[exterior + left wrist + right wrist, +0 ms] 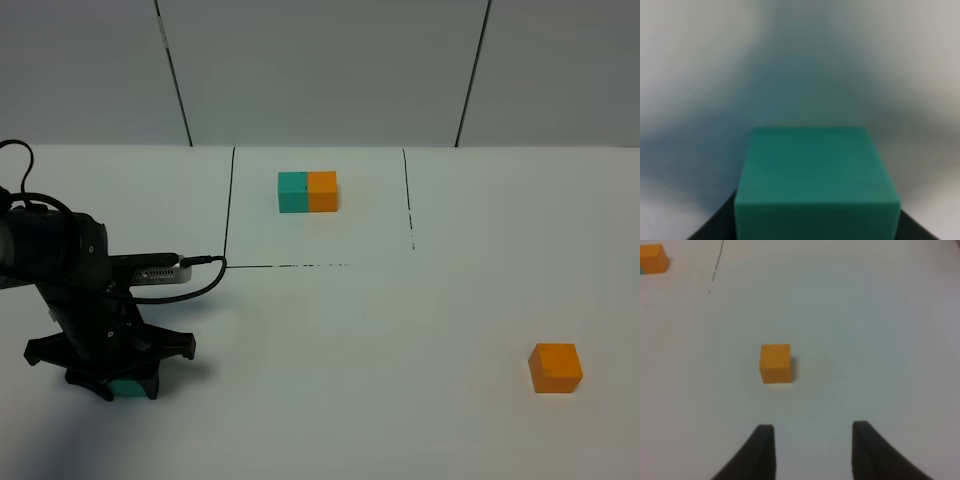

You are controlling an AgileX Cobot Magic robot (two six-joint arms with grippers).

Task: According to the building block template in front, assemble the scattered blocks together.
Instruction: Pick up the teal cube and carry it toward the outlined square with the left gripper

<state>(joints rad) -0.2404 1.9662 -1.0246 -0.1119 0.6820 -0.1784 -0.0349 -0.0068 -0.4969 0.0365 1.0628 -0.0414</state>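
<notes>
1. My left gripper (110,372) is closed on the teal cube (127,389), down on the bench (330,400) at its near left. The cube sits centred and square in the wrist view.
2. My right gripper (812,437) stands open and empty. The orange cube (555,367) lies ahead of it, at the near right and well apart from the teal one.
3. The template (308,191) at the back shows teal on the left and orange on the right.
4. To do this step well, I should lift straight up and keep the cube level. Then I carry it toward the middle and set it down with a flat face toward the orange cube, so the two can meet flush.
</notes>
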